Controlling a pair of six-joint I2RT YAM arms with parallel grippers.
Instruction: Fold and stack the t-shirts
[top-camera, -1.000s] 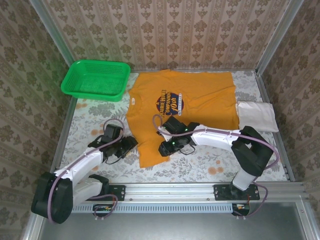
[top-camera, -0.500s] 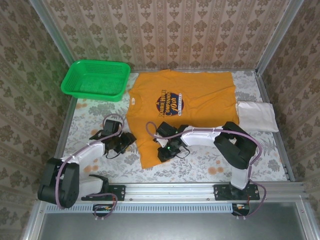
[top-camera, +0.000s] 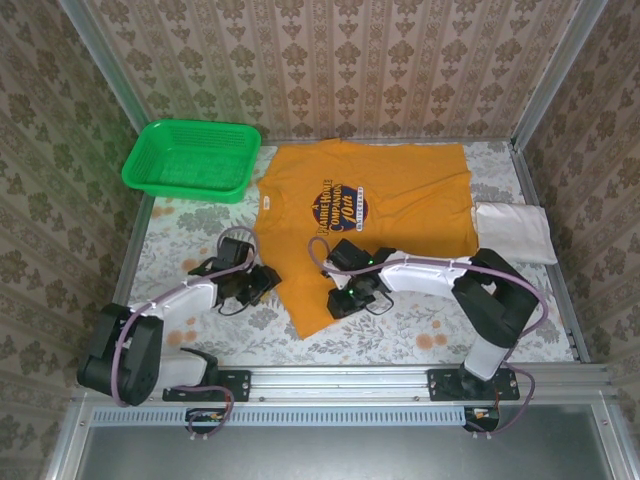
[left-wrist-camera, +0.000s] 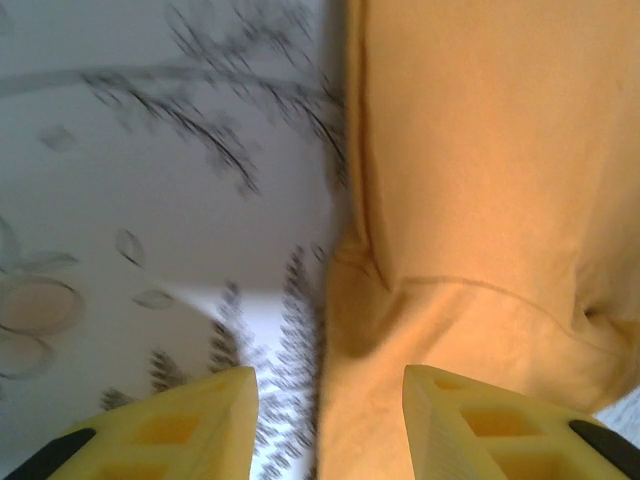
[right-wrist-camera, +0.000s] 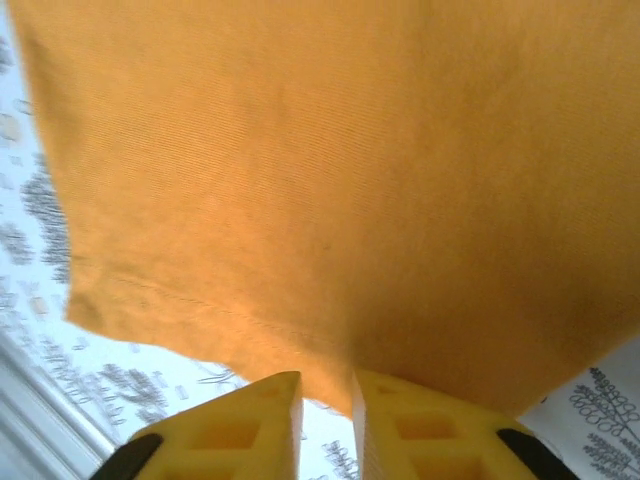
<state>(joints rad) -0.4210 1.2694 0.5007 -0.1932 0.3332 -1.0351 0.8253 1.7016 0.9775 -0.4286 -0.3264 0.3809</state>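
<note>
Orange shirt (top-camera: 400, 200) laid flat on worktop (top-camera: 190, 235)
Left gripper (left-wrist-camera: 328, 375) open astride its edge; right gripper's (right-wrist-camera: 325, 378) hold on its sleeve hem cannot be told. If missed, the fold would be skewed.

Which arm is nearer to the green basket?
Left. The left arm has its jaws at the left edge of the orange t-shirt, near-side of the green basket; the right arm has its jaws farther right, at the shirt's sleeve hem.
</note>
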